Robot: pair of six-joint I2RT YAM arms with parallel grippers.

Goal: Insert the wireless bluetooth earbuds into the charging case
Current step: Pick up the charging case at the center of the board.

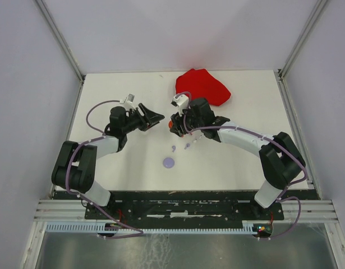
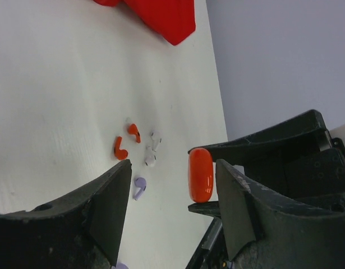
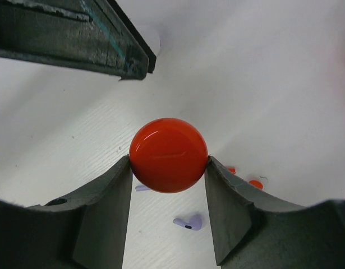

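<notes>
My right gripper (image 3: 168,161) is shut on a round glossy red charging case (image 3: 169,155), held above the table by its edges. The left wrist view shows that case (image 2: 201,175) edge-on just beyond the open fingertips of my left gripper (image 2: 173,168). It sits close to the right finger, and the jaws stand apart without clamping it. On the table below lie the earbuds: two red ones (image 2: 120,150), two white ones (image 2: 151,159) and two lilac ones (image 2: 139,188). From above, only my right gripper is at the red case (image 1: 171,124) in mid-table.
A red cloth (image 1: 203,87) lies at the back of the table, right of centre. A lilac round case (image 1: 169,162) rests flat on the table nearer the arm bases, just below the scattered earbuds (image 1: 187,145). Grey walls close in both sides.
</notes>
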